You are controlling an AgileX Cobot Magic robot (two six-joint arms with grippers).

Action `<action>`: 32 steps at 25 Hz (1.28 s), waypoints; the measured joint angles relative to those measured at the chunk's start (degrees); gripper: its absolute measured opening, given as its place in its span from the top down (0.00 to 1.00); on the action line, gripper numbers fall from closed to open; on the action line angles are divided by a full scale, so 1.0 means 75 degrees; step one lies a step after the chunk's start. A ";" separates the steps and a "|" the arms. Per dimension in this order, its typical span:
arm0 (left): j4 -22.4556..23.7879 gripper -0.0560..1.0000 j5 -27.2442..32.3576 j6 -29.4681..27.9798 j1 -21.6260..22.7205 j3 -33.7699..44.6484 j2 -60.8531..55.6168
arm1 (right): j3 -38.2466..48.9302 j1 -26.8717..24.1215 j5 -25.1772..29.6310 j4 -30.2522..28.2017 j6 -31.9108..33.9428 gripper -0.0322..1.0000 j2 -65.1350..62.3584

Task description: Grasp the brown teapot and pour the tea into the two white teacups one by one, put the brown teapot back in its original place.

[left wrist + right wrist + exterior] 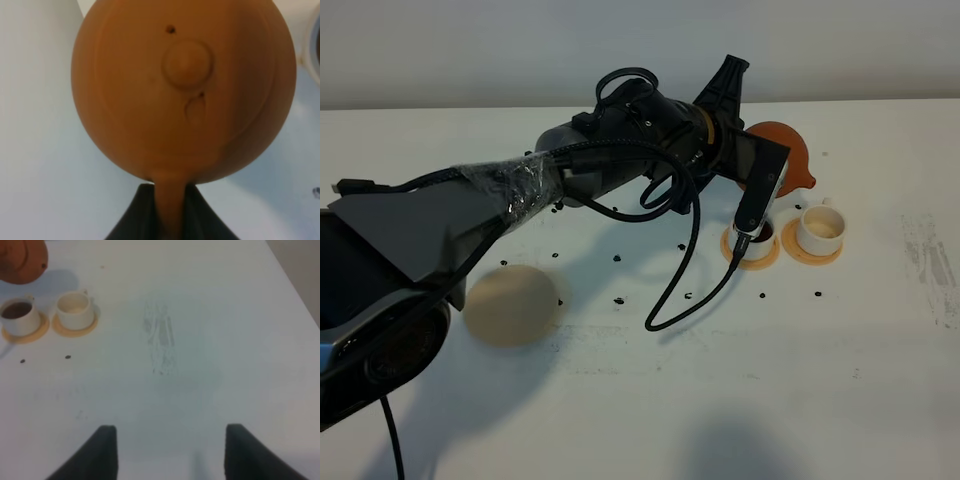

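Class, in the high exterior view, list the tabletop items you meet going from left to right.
beige coaster → left teacup → right teacup. The brown teapot overlaps both cups across the view, so it is left out.

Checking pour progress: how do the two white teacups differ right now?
Contents: the filled teacup holds dark tea; the empty teacup shows a pale interior, no dark liquid. Visibility: in the exterior view the filled teacup is mostly hidden behind the left arm, the empty teacup is in plain sight. Shared: both white, upright, each on an orange-tan saucer.
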 joint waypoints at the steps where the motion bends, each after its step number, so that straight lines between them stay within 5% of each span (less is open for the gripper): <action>1: 0.0055 0.87 -0.0031 0.0000 0.0000 0.0000 0.0000 | 0.0000 0.0000 0.0000 0.0000 0.0000 0.53 0.0000; 32: 0.1412 0.87 -0.0622 0.0024 -0.0200 0.0000 0.0222 | 0.0000 0.0000 0.0000 0.0000 0.0000 0.53 0.0000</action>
